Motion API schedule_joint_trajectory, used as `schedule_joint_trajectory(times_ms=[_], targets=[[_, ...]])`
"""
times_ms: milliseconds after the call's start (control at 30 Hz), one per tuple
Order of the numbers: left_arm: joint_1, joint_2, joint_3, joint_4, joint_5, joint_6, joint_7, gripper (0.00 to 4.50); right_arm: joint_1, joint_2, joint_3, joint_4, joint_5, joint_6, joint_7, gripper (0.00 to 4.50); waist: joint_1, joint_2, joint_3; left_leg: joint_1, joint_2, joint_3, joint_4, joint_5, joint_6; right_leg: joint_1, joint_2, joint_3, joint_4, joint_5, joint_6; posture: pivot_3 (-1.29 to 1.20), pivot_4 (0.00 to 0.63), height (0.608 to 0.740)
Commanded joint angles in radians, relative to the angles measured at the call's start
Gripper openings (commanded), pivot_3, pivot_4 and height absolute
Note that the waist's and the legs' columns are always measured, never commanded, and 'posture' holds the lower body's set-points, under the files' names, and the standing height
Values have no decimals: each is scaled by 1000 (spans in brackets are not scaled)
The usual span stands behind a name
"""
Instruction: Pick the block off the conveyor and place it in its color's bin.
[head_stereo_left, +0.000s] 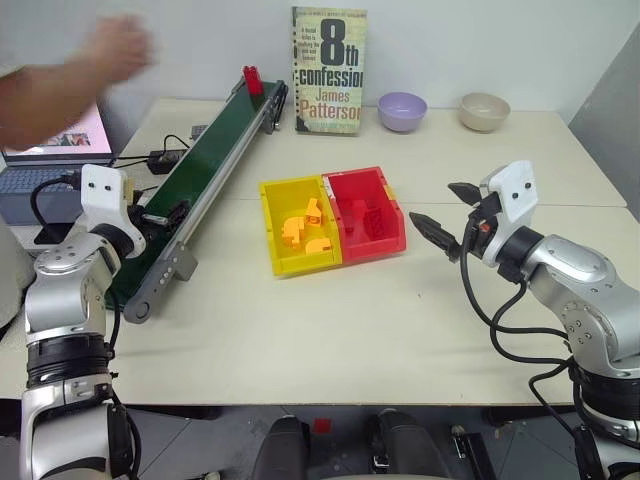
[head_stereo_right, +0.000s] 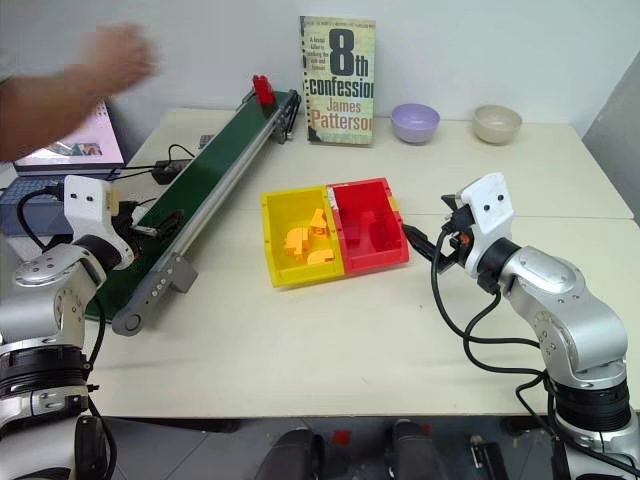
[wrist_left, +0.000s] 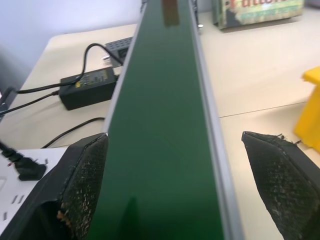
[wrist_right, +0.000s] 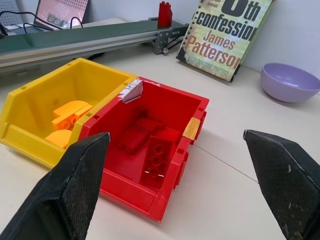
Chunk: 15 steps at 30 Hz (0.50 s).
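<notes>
Spread wide and grasping nothing, the left fingers (wrist_left: 85, 185) straddle the near end of the conveyor (head_stereo_left: 205, 165), the right fingers (wrist_right: 75, 190), equally released, face the red bin (head_stereo_left: 367, 213) on the bench (head_stereo_left: 400, 310), and the red block (head_stereo_left: 252, 79) stands at the belt's far end.

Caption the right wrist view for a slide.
Open right tool faces the red bin beside the yellow bin, red block on the conveyor behind.
</notes>
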<state>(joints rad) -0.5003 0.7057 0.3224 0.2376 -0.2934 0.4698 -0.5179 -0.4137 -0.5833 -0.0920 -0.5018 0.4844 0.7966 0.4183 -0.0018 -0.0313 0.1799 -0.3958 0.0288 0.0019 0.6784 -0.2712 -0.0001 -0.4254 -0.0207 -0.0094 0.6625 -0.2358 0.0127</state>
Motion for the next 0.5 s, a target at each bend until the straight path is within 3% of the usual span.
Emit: schedule_joint_trajectory(times_ms=[33,500], targets=[[-4,15,34,-43,-21,12,4,4435,-15,-9,-12,-17,-5,-8,5,4500,0,0,0,0,0,0,0,0,0,0,0,0,0,0,0,0,150,740],[29,-8,73,-83,-38,8,53,4435,-55,-3,-27,-13,45,14,43,4500,0,0,0,0,0,0,0,0,0,0,0,0,0,0,0,0,150,740]])
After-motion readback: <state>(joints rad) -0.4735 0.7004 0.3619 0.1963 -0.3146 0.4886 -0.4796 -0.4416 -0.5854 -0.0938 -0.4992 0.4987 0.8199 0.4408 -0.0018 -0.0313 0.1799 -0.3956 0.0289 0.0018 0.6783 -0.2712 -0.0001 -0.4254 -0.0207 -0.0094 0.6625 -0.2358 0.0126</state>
